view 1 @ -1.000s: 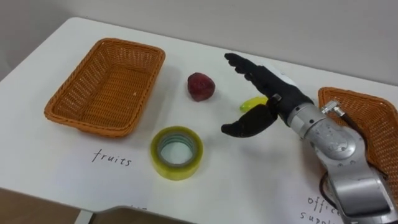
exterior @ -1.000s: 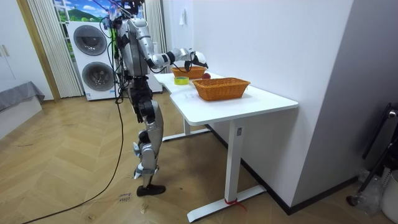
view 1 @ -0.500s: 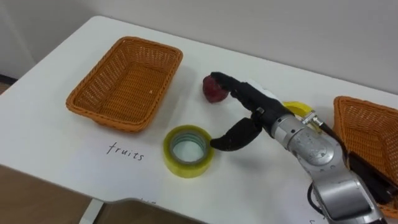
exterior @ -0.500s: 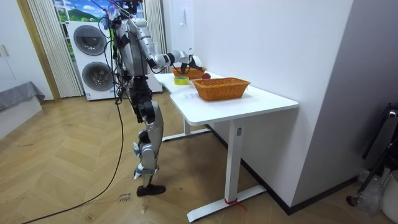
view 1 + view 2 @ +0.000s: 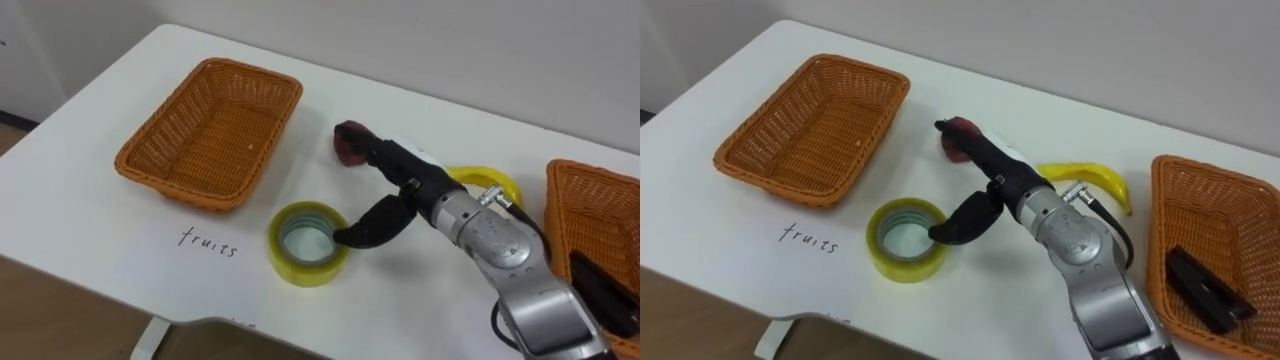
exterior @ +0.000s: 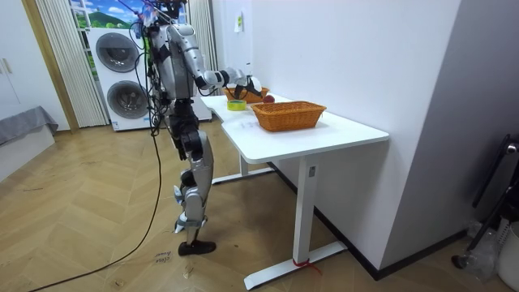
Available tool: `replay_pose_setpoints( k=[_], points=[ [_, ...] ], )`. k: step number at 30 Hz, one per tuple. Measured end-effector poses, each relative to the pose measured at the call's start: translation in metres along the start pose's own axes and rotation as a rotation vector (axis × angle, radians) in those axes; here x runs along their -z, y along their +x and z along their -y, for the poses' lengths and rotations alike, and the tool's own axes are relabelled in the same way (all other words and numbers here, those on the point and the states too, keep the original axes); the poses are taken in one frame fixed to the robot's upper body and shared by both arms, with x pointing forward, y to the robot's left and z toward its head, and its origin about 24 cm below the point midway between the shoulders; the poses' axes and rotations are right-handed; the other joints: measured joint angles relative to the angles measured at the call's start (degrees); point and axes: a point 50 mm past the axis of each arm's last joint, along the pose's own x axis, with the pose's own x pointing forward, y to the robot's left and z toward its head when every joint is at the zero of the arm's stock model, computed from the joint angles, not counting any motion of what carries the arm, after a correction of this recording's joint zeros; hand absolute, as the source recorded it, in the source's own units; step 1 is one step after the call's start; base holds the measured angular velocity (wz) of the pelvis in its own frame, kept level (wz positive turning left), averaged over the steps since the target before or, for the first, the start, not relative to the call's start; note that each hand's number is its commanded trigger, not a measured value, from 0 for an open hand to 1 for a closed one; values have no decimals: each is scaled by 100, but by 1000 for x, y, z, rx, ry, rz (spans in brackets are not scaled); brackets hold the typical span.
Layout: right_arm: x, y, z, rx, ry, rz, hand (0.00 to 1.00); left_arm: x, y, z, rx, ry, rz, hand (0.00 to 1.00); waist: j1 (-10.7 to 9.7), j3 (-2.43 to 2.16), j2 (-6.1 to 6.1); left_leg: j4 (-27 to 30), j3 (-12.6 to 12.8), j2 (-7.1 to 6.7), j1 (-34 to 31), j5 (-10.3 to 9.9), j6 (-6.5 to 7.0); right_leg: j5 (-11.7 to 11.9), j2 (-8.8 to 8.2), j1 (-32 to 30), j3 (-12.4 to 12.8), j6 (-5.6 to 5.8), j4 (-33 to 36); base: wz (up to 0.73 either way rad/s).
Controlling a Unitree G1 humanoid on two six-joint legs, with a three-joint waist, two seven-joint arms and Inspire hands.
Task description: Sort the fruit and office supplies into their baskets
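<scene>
A yellow tape roll [image 5: 309,243] lies flat near the table's front edge. My right hand [image 5: 412,188] hovers open just right of it, with the thumb tip at the roll's right rim. Its straight fingers reach over a dark red fruit [image 5: 345,145] behind the roll and partly cover it. A banana [image 5: 1092,178] lies right of the hand, behind the wrist. The empty wicker basket [image 5: 212,130] stands at the left. A second wicker basket [image 5: 1210,250] at the right holds a black office item [image 5: 1205,288]. In the room view I stand at the table's long front side, right arm stretched over it.
The white table [image 5: 120,240] has handwritten labels in front of each basket. Its front edge runs close below the tape roll. A wall borders the table's far side.
My right hand has moved left and down from beside the banana to the tape roll, thumb now at its rim. The camera view has shifted a little.
</scene>
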Motion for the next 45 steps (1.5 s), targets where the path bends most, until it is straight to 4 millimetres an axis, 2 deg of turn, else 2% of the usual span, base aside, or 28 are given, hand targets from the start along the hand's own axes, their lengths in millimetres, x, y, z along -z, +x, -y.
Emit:
replay_pose_setpoints(
  k=[5, 8, 16, 23, 26, 30, 37, 45],
  points=[
    [0, 0, -1, -5, 16, 5, 0, 0, 0, -1, -2, 1, -7, 0, 64, -13, -50, -2, -25, -1, -5, 1, 2, 0, 0, 4, -26, 0, 1, 2],
    [0, 0, -2, -3, 20, -5, 0, 0, -1, -2, -5, 3, -6, 0, 84, -41, -91, -1, -27, -1, -4, 1, 2, 0, -4, 5, -47, 0, 0, 1],
    [3, 2, -3, 23, -25, -49, 0, 0, -1, -1, 4, 8, -17, 0, 214, -23, -73, -17, -64, -8, -18, 6, 4, 0, -10, 11, -141, 1, -3, 2],
    [3, 3, -7, 10, -35, -67, 0, -1, 0, 1, 14, 12, -19, 0, 223, -13, -61, -1, -209, -68, -113, 18, 8, -4, -25, -10, -295, 7, -9, 12],
    [-4, 10, -3, 17, -81, -59, 0, -1, 0, 2, 14, 16, -17, 0, 227, 16, -66, 17, -234, -84, -132, 24, 14, -16, -40, -31, -293, 27, -8, 0],
    [-12, 19, 3, 37, -183, -73, 0, -2, 0, 2, 14, 16, -16, 0, 228, 15, -81, 30, -281, -92, -135, 39, 32, -18, -66, -20, -290, 30, -7, 7],
    [-6, 24, 2, 16, -181, -108, 0, -4, 0, 2, 13, 31, -13, 0, 246, 29, -111, 42, -288, -125, -142, 63, 73, -22, -120, -1, -283, 42, 1, 4],
    [2, 25, 0, -22, -173, -143, 0, -5, 0, 3, 10, 27, -17, 0, 260, 37, -109, 11, -286, -122, -152, 75, 50, -37, -100, -5, -291, 69, 2, 0]
  ],
)
